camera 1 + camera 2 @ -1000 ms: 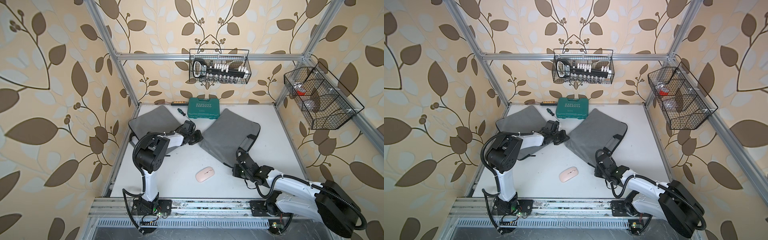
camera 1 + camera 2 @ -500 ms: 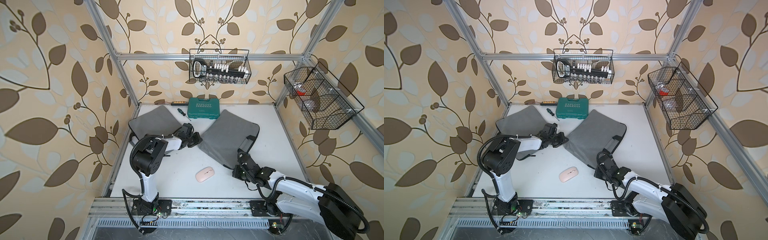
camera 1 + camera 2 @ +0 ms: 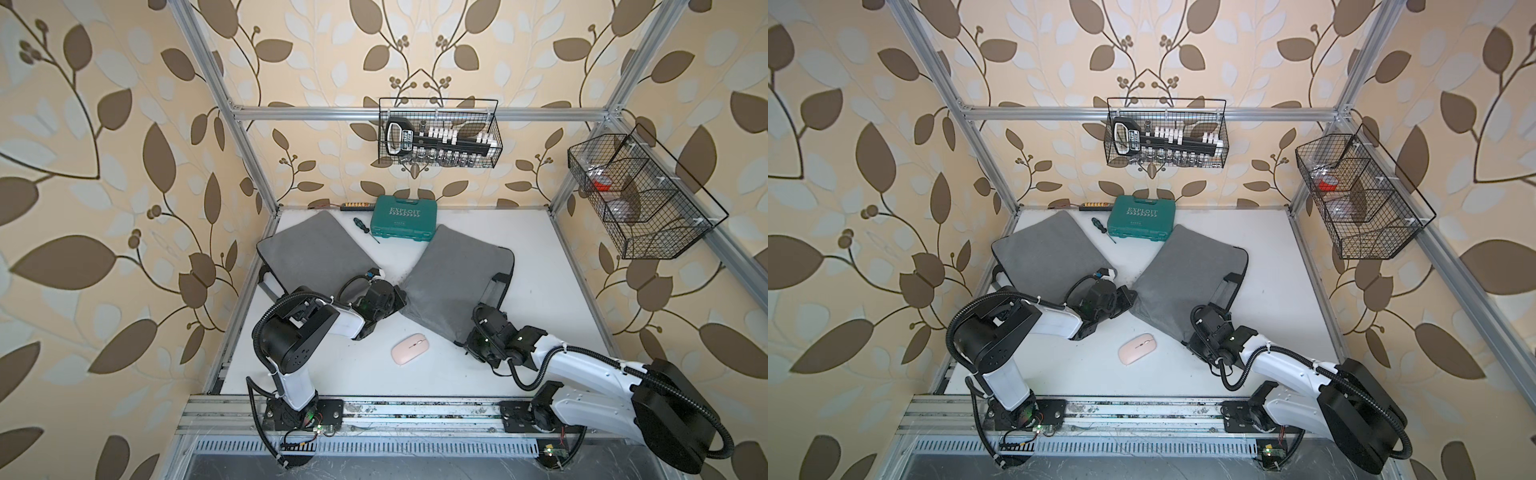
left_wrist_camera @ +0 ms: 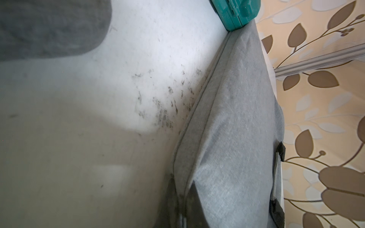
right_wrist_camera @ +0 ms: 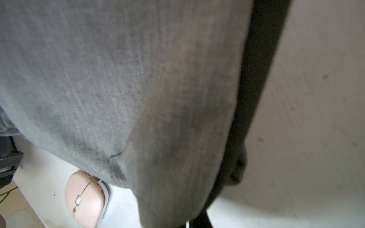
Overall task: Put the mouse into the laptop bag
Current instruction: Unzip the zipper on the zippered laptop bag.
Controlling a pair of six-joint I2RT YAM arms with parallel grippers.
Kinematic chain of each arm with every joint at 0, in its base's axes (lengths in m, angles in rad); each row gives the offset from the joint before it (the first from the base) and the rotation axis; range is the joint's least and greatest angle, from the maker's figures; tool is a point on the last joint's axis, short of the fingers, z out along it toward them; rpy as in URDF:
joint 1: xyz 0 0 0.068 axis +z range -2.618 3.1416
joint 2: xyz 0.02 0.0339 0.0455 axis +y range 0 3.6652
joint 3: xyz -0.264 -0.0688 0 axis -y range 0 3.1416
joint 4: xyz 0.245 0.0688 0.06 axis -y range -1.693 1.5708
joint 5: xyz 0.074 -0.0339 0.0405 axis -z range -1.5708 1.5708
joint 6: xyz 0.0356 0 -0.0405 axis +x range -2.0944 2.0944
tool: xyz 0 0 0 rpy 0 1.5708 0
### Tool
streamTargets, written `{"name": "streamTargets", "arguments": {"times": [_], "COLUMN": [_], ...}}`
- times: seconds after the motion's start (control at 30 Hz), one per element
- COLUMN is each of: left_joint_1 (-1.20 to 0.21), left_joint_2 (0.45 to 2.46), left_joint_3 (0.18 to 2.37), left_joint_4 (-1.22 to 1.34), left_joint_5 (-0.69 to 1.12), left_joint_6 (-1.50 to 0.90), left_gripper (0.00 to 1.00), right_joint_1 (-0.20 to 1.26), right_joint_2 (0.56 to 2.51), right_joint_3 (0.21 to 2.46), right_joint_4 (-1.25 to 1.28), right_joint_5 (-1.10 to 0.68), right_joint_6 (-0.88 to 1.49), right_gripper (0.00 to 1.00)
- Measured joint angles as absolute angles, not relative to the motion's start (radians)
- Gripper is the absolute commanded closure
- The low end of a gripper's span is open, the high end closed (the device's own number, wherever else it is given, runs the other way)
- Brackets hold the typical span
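The pink mouse (image 3: 410, 349) (image 3: 1137, 348) lies on the white table near the front, between the two arms. Just behind it lies the grey laptop bag (image 3: 457, 278) (image 3: 1187, 282), angled, with black strap ends on its right side. My left gripper (image 3: 400, 300) (image 3: 1130, 300) is shut on the bag's left corner; the left wrist view shows its jaws (image 4: 182, 199) pinching the bag's seam (image 4: 197, 110). My right gripper (image 3: 464, 341) (image 3: 1188, 338) is shut on the bag's near corner. In the right wrist view, bag fabric (image 5: 118, 69) hides the jaws, and the mouse (image 5: 85, 199) sits beside it.
A second grey bag (image 3: 311, 253) (image 3: 1046, 249) lies at the back left under my left arm. A green tool case (image 3: 404, 218) and a screwdriver (image 3: 365, 228) lie at the back. Wire baskets (image 3: 440, 133) (image 3: 640, 195) hang on the back and right walls.
My right gripper has closed on the bag's near corner. My left gripper has drawn the bag's left corner toward the front. The mouse has not moved.
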State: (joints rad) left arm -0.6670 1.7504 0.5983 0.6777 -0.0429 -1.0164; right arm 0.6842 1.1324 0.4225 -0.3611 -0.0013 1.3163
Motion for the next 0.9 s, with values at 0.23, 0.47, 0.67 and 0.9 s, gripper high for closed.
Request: {"name": "streamTargets", "arguments": {"times": [0.23,0.47,0.67,0.9], "left_joint_1": [-0.734,-0.795,-0.862,-0.891], "left_joint_2": [1.768,1.763,1.729,1.720], "left_joint_3": [0.589,0.557,0.553,0.553], "left_joint_4": [0.724,0.772,0.762,0.728], "left_joint_5": [-0.125,-0.139,-0.158,-0.199], "left_joint_6": [-1.085,-1.145,-1.164,-1.163], "left_gripper": [1.00,1.00,1.00,1.00], "right_joint_1": [0.675,0.439,0.218,0.233], "right_joint_2": [0.965,0.749,0.833,0.854], "right_joint_3": [0.421,0.356,0.355,0.355], "right_joint_4": [-0.488,-0.552,-0.587,-0.611], "right_joint_5": [0.070,0.078,-0.007,-0.065], "right_joint_6": [1.386,1.388,1.340,1.341], "right_gripper": [1.00,1.00,1.00,1.00]}}
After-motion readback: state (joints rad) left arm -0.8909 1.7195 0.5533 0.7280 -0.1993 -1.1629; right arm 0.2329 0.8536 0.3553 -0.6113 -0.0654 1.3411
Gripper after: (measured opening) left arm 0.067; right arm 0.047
